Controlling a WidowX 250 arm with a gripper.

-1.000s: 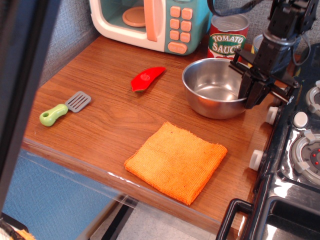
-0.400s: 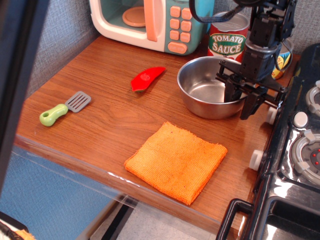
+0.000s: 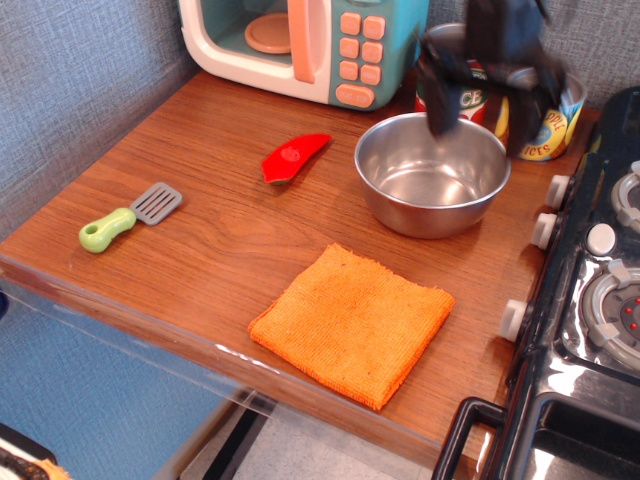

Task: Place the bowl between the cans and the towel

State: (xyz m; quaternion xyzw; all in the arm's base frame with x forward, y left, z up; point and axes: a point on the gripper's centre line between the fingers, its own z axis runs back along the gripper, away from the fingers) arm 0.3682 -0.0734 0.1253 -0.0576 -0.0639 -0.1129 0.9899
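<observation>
The shiny steel bowl (image 3: 430,185) stands on the wooden counter (image 3: 200,250), just in front of the two cans. The red-and-white tomato sauce can (image 3: 470,96) is mostly hidden behind my gripper. The yellow-and-blue pineapple can (image 3: 550,125) stands to its right. The orange towel (image 3: 352,322) lies flat in front of the bowl with a small gap between them. My gripper (image 3: 480,135) is blurred, open and empty. It hangs above the bowl's far rim, in front of the cans.
A toy microwave (image 3: 300,45) stands at the back. A red toy pepper (image 3: 293,156) lies left of the bowl. A green-handled spatula (image 3: 125,218) lies near the left edge. A black toy stove (image 3: 600,300) borders the counter on the right.
My gripper has let go of the bowl's right rim and risen up and back toward the cans. The bowl has shifted slightly to the left and stands free.
</observation>
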